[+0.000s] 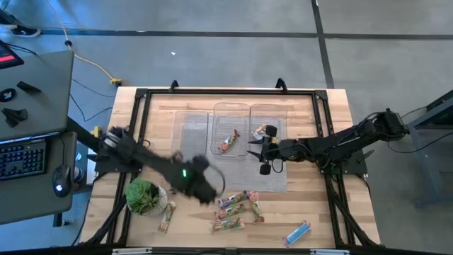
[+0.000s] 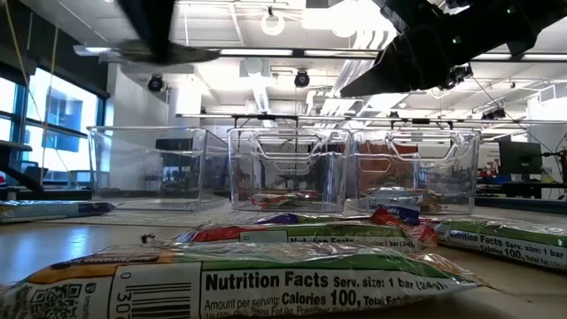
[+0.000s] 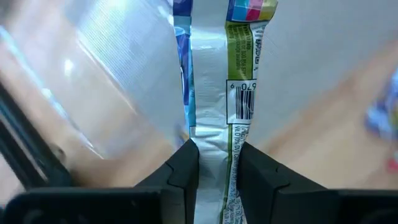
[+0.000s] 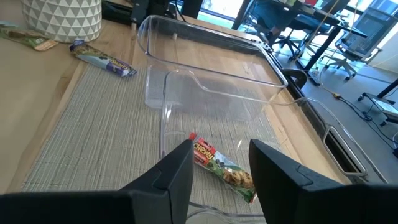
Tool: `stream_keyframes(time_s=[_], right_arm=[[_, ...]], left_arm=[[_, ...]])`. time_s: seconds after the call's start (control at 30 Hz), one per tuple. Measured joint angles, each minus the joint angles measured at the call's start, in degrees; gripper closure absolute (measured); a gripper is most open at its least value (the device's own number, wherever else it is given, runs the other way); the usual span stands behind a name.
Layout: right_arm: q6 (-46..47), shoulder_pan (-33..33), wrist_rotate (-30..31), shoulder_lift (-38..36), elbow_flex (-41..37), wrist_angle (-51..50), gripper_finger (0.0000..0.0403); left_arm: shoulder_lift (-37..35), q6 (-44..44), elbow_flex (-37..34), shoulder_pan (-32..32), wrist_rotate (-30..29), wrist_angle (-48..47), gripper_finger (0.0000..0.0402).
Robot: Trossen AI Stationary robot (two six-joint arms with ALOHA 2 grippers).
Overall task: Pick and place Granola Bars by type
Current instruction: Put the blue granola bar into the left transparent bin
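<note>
My left gripper (image 3: 217,171) is shut on a granola bar (image 3: 239,68) in a green-yellow and blue wrapper with a silver back seam. In the high view this gripper (image 1: 209,193) is just left of a pile of several bars (image 1: 233,205) on the near part of the table. My right gripper (image 4: 221,165) stands open, nothing between its fingers, over the clear trays (image 1: 231,127). One red-orange bar (image 4: 224,169) lies flat in the tray below it. Another bar (image 1: 263,131) lies in the right tray. My left gripper pinches the middle of the bar (image 3: 217,155) between its two fingers, which lie on the wrapper's two long edges. The bar lies crosswise at the fingertips, sticking out on both sides, its silver seam side toward the wrist camera. Against the blurred table behind, it looks lifted clear.
A leafy plant in a round pot (image 1: 145,197) stands at the near left, a single bar (image 1: 166,216) beside it. A blue bar (image 1: 297,231) lies near the front right. A woven mat (image 4: 93,124) lies under the trays. A black frame (image 1: 141,93) rims the table.
</note>
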Motion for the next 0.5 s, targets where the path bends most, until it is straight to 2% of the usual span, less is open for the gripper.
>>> stream_keyframes(time_s=[0.07,0.27,0.43,0.5], right_arm=[[0.00,0.00,0.04,0.00,-0.02,0.08,0.0263],[0.00,0.00,0.00,-0.02,0.00,0.11,0.0263],[0.00,0.00,0.07,-0.02,0.00,0.10,0.0263],[0.00,0.00,0.07,-0.02,0.00,0.10,0.0263]], left_arm=[[-2.01,2.63,-0.24,3.45,-2.54,-0.13,0.0318],[-4.59,13.94,-3.61,14.73,-2.49,-0.33,0.0317],[-4.32,17.98,-11.04,23.80,1.67,0.95,0.0317],[-4.49,20.22,-15.08,26.17,3.07,4.87,0.0317]])
